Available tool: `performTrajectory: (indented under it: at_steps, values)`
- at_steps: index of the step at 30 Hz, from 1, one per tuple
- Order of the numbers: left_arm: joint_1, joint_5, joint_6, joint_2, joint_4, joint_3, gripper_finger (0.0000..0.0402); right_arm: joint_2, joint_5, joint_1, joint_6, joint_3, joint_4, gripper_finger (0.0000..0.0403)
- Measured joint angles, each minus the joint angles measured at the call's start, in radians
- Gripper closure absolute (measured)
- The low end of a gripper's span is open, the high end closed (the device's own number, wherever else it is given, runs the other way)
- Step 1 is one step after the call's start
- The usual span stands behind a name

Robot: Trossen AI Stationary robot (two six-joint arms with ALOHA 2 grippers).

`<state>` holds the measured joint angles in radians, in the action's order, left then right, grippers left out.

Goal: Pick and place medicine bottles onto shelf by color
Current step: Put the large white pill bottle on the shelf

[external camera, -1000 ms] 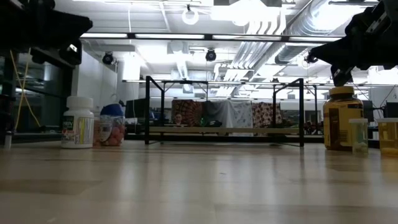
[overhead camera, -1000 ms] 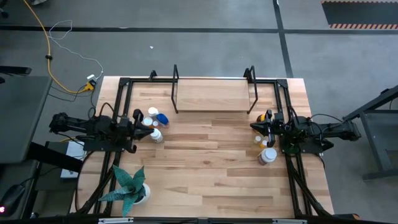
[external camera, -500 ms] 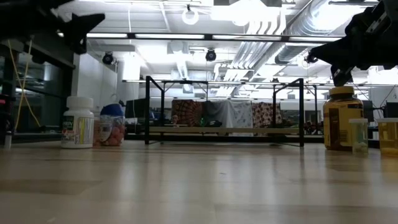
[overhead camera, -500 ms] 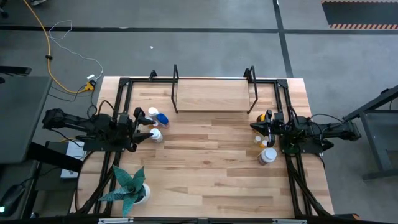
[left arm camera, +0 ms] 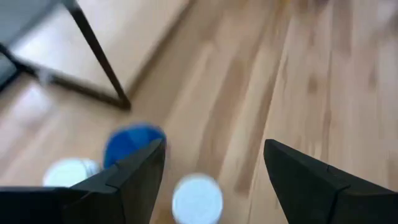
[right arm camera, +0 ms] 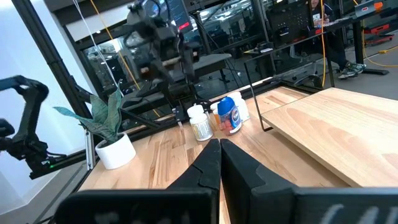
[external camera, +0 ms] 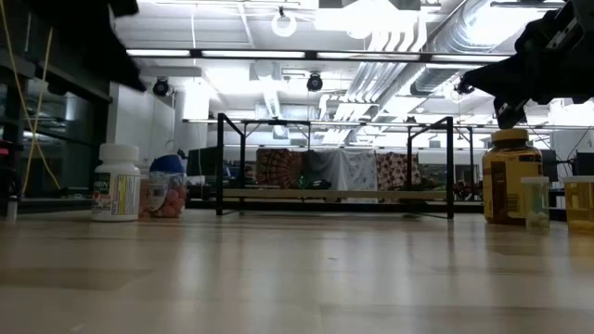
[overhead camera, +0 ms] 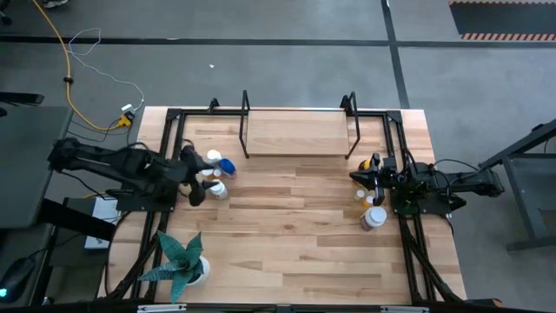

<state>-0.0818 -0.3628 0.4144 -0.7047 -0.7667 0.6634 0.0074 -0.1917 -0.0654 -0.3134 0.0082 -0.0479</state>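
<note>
Hovering with spread fingers, the left claw (left arm camera: 211,180) overlooks three bottles (overhead camera: 217,175); the right claw (right arm camera: 219,163) is closed.

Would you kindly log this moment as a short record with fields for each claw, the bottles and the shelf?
left claw: open, above the white and blue-capped medicine bottles on the table's left side
right claw: shut, empty, waiting near the table's right edge
right-side bottles: amber bottle with yellow cap and small vials standing on the table by the right arm
low light-wood shelf on black legs: at the far middle of the table, nothing on it
potted green plant: near-left corner
</note>
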Motion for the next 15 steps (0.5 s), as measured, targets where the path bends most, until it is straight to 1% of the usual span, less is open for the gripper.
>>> performTrajectory:
  at_steps: [3, 5, 9, 15]
  values:
    - [0.000, 0.081, -0.026, -0.075, -0.029, -0.001, 0.0139, 0.000, 0.000, 0.000, 0.000, 0.000, 0.000, 0.0402]
    - [-0.001, 0.099, -0.046, -0.128, -0.027, -0.002, 0.0139, 0.000, 0.000, 0.000, 0.000, 0.000, 0.000, 0.0402]
    - [0.000, 0.088, -0.106, -0.211, -0.022, -0.003, 0.0139, 0.000, 0.000, 0.000, 0.000, 0.000, 0.000, 0.0402]
    - [0.003, 0.056, -0.112, -0.270, -0.022, -0.003, 0.0139, 0.000, 0.000, 0.000, 0.000, 0.000, 0.000, 0.0402]
